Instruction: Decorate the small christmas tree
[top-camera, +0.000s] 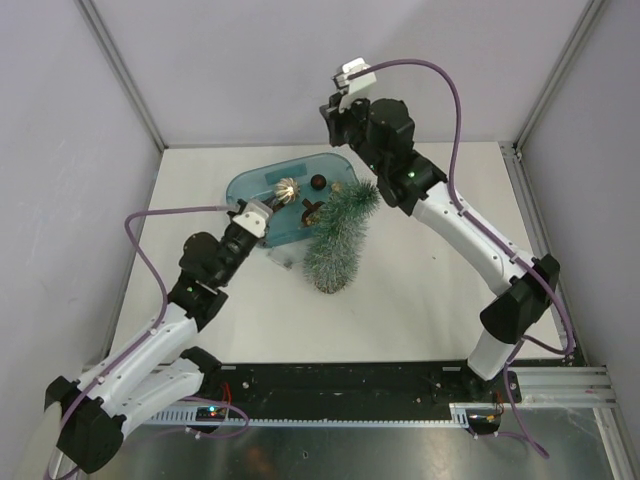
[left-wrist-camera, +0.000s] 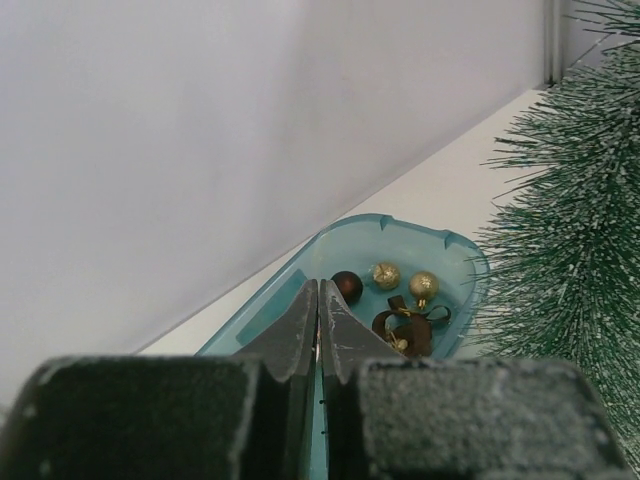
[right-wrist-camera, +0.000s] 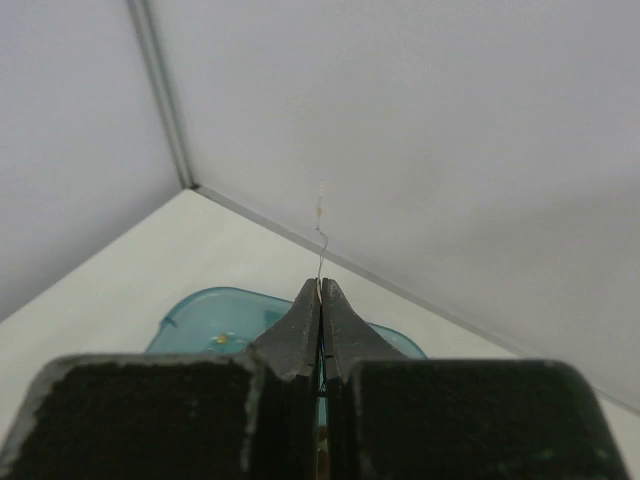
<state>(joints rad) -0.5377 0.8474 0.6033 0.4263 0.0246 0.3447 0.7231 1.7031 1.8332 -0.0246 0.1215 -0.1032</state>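
The small cone-shaped Christmas tree of frosted green bristles (top-camera: 335, 245) stands upright on the white surface (top-camera: 420, 300). It is just right of the translucent blue plastic tub (top-camera: 250, 190), with its top in front of the tub's right corner. The left gripper (left-wrist-camera: 318, 295) hangs over the tub's near edge, its fingers clenched together with nothing visible between them. A spiky gold ornament (top-camera: 287, 188) sits at their tips; whether they touch it I cannot tell. Further along in the tub are a dark brown ball (left-wrist-camera: 347, 287), two glittery gold balls (left-wrist-camera: 385, 275) and a brown ribbon piece (left-wrist-camera: 410, 328). The right gripper (right-wrist-camera: 320, 292) is raised near the back wall, its fingers pinching a thin pale wire strand (right-wrist-camera: 320, 225) that curls upward from the tips.
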